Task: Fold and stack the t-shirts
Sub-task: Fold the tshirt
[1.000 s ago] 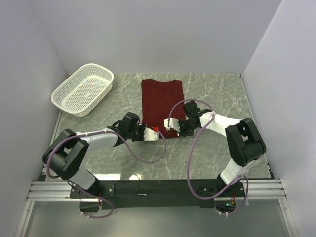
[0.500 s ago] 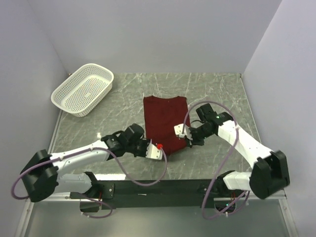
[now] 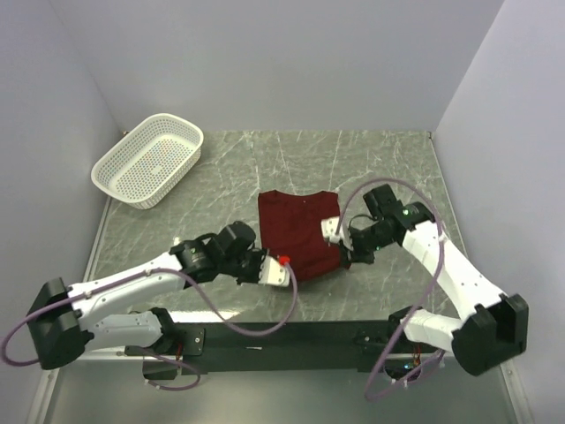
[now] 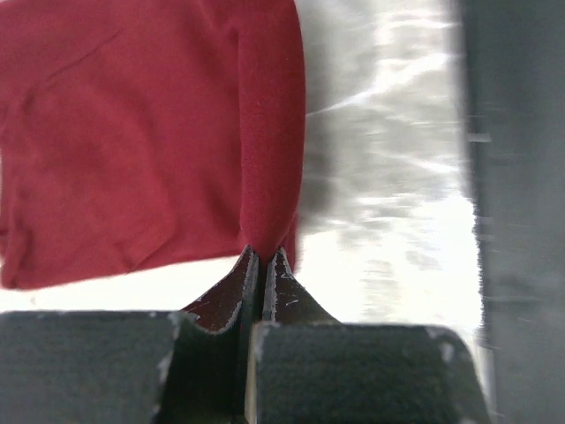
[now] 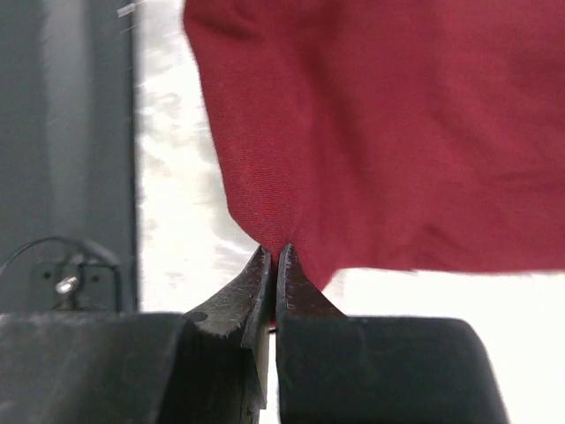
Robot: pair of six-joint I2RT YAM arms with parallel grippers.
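Over at the far left, a white perforated plastic basket [image 3: 148,159] sits at the back of the grey marbled counter [image 3: 221,190], well apart from everything else. Next, the left claw [image 4: 263,254] is pressed together on the near left corner of the plain dark red cloth t-shirt [image 3: 296,230], which lies folded mid-counter between both arms. At its near right corner, the right claw [image 5: 274,251] pinches the cloth the same way.

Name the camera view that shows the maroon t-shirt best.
Top external: the whole t-shirt shows, edge to edge. The left wrist and right wrist views each show only a close-up part around one corner.
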